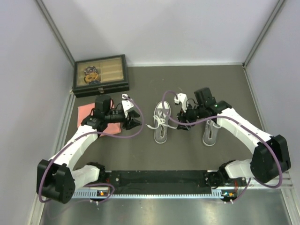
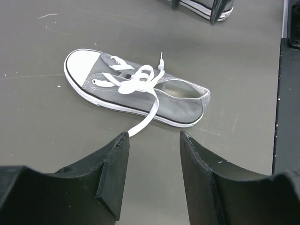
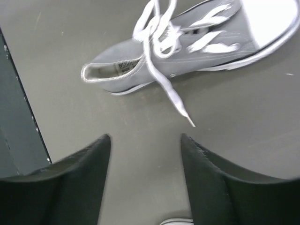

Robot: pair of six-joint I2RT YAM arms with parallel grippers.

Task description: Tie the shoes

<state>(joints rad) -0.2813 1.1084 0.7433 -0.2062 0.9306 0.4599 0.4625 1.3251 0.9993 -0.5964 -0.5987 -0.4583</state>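
Observation:
Two grey sneakers with white toe caps lie on the table. The left shoe [image 1: 161, 123] sits between my grippers, and its white laces [image 2: 140, 79] lie in loose loops over the tongue. One lace end [image 2: 140, 124] trails to just in front of my open, empty left gripper [image 2: 153, 136], which is left of the shoe in the top view [image 1: 133, 117]. The other lace end [image 3: 180, 105] lies ahead of my open, empty right gripper [image 3: 145, 138], which is right of the shoe in the top view [image 1: 183, 121]. The right shoe [image 1: 212, 131] lies under my right arm.
A pink folded cloth [image 1: 89, 113] lies under my left wrist. A dark box [image 1: 101, 75] with compartments stands at the back left. The black base rail [image 1: 159, 177] runs along the near edge. Grey walls close in the table on three sides.

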